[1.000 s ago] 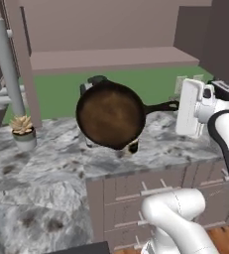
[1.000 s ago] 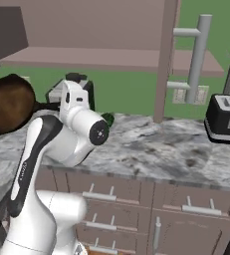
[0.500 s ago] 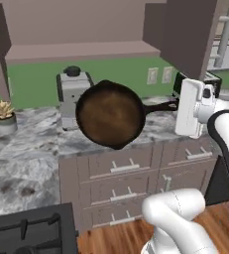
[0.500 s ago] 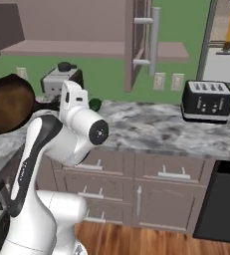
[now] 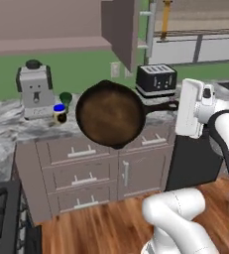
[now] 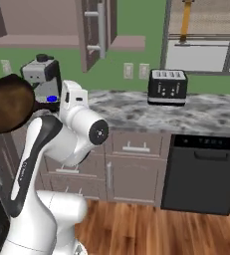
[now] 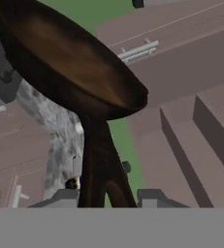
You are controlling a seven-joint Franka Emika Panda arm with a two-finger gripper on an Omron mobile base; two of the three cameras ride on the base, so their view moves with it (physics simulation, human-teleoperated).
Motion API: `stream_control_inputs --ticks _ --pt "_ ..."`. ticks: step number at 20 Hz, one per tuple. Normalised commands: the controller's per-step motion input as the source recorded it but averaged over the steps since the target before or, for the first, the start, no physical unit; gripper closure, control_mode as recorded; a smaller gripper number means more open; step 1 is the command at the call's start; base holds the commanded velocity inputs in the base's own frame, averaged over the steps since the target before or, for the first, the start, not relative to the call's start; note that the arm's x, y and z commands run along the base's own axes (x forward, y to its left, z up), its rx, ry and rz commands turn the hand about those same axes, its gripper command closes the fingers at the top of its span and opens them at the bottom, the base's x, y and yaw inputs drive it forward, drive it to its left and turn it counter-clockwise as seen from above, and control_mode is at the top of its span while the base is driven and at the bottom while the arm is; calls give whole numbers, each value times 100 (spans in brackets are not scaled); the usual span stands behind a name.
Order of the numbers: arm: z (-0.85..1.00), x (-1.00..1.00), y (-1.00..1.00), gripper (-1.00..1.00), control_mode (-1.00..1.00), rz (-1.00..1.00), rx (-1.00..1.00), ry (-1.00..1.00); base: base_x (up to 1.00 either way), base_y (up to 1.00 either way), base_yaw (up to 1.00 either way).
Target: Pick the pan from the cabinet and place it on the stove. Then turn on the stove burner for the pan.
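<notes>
Dark pan (image 5: pixel 110 114), brownish inside, handle clamped by end effector (image 7: pixel 106 196)

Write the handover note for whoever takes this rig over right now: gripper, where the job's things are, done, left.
Gripper: shut on the handle of the pan, which is held in the air in front of the counter, tilted on its side.
Cabinet: door open.
Stove: a corner shows at the lower left of the left base view.
Done: pan out of the cabinet.
Left: set the pan on a burner, turn on that burner's knob.
</notes>
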Motion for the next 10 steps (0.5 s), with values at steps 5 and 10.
stream_control_inputs --ticks 5,10 --pt "0 0 0 100 100 0 0 0 -32 -85 -12" --pt "0 0 0 100 100 0 0 0 -6 -87 -14"
